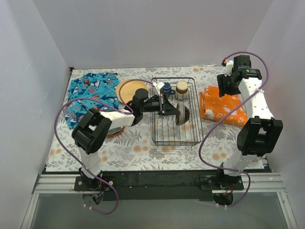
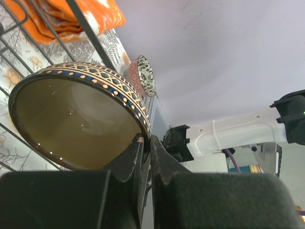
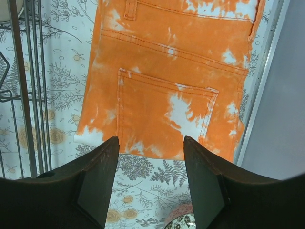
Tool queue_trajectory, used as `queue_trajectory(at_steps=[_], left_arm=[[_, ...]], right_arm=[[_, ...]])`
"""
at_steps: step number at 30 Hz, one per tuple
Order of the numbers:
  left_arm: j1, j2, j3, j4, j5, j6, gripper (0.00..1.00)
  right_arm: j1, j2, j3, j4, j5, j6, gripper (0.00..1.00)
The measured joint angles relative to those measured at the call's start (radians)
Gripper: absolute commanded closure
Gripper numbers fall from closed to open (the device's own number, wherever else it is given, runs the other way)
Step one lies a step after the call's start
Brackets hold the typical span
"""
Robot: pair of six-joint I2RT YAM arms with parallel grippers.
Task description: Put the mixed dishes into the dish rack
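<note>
The black wire dish rack (image 1: pixel 190 138) stands mid-table and holds a dark blue mug (image 1: pixel 167 89) and a beige-silver cup (image 1: pixel 181 89) at its far end. My left gripper (image 1: pixel 169 108) reaches into the rack, shut on the rim of the brown-ringed patterned bowl (image 1: pixel 183 115), which stands on edge. The left wrist view shows the jaws (image 2: pixel 147 140) pinching the bowl's rim (image 2: pixel 71 119). A yellow-orange plate (image 1: pixel 129 90) lies left of the rack. A small pink bowl (image 2: pixel 143 76) shows beyond the rack. My right gripper (image 3: pixel 150 139) is open and empty above the orange cloth (image 3: pixel 167 71).
A blue patterned cloth (image 1: pixel 93 93) lies at the far left. The orange cloth (image 1: pixel 221 107) lies right of the rack. Another plate (image 1: pixel 114 130) sits partly hidden under my left arm. Rack wires (image 3: pixel 24 95) run along the left of the right wrist view.
</note>
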Motion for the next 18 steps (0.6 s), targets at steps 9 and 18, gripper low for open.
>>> queue_trajectory(at_steps=[9,18], left_arm=[[-0.013,0.046,-0.034,0.019,-0.008,-0.026,1.00],[-0.006,0.051,-0.040,-0.014,-0.022,-0.026,1.00]], right_arm=[[0.000,-0.005,-0.020,0.015,-0.024,0.000,0.35],[0.000,-0.008,-0.058,0.023,-0.036,0.003,0.35]])
